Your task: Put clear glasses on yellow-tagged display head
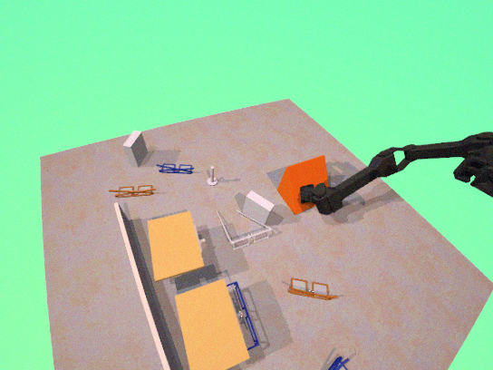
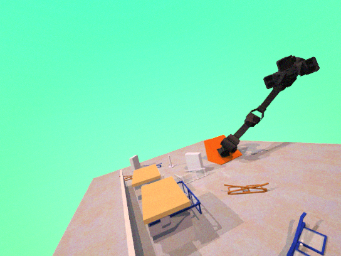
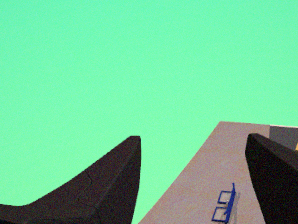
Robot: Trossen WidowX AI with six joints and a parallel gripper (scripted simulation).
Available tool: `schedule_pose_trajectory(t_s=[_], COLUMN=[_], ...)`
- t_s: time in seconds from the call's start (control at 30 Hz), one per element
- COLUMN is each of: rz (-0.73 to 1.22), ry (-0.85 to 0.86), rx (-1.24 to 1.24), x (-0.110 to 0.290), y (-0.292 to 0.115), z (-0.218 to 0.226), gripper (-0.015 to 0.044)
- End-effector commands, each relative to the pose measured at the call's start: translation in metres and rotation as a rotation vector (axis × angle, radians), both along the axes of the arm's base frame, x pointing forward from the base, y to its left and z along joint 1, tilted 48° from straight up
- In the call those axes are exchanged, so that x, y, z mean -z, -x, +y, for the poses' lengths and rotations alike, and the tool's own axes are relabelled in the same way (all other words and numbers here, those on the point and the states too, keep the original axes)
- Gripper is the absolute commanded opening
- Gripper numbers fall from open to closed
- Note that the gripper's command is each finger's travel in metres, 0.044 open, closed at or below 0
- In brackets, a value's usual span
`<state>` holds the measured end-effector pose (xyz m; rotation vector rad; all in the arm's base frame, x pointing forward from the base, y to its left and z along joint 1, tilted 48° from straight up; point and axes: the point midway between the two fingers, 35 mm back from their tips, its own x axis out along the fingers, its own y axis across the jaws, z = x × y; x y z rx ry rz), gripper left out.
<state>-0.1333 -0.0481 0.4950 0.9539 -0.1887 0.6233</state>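
The clear glasses (image 1: 247, 238) (image 2: 190, 178) lie on the table with temples open, next to a white block (image 1: 258, 206) (image 2: 194, 161). Two pale orange display blocks (image 1: 174, 245) (image 1: 209, 324) (image 2: 146, 175) (image 2: 163, 198) stand beside a long rail (image 1: 136, 277); no yellow tag shows in any view. Blue glasses (image 1: 246, 317) (image 2: 192, 197) hang on the nearer block. My gripper (image 1: 479, 174) (image 2: 305, 66) (image 3: 194, 144) is raised high above the table's right side, far from the clear glasses. Its fingers stand apart with nothing between them.
Orange glasses (image 1: 133, 191) (image 1: 313, 288) (image 2: 247, 188) and blue glasses (image 1: 176, 169) (image 1: 337, 363) (image 2: 305, 238) (image 3: 225, 205) lie scattered on the table (image 1: 385, 272). A white peg (image 1: 212, 176) (image 2: 170, 161), a second white block (image 1: 135, 147) (image 2: 135, 162) and an orange panel (image 1: 304, 179) (image 2: 214, 149) by the arm's base also stand there.
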Motion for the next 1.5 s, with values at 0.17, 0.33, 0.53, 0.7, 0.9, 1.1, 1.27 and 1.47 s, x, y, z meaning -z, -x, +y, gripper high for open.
schedule_pose_trajectory(t_s=[0.17,0.33,0.53,0.7,0.9,1.1,1.27,1.47], rz=[0.279,0.421,0.573,0.708,0.889,1.084,1.176,1.264], ry=[0.377,0.562,0.728,0.829,0.903,0.928,0.902,0.735], rx=[0.041,0.042,0.001,-0.011,-0.161,-0.285,-0.474,-0.773], x=[-0.006,0.013,0.051,0.092,0.159,0.229,0.288,0.381], y=[-0.139,-0.218,-0.296,-0.353,-0.402,-0.428,-0.444,-0.447], z=[0.079,0.104,0.116,0.109,0.107,0.097,0.09,0.078], gripper=[0.02,0.02,0.02,0.02,0.02,0.02,0.02,0.02])
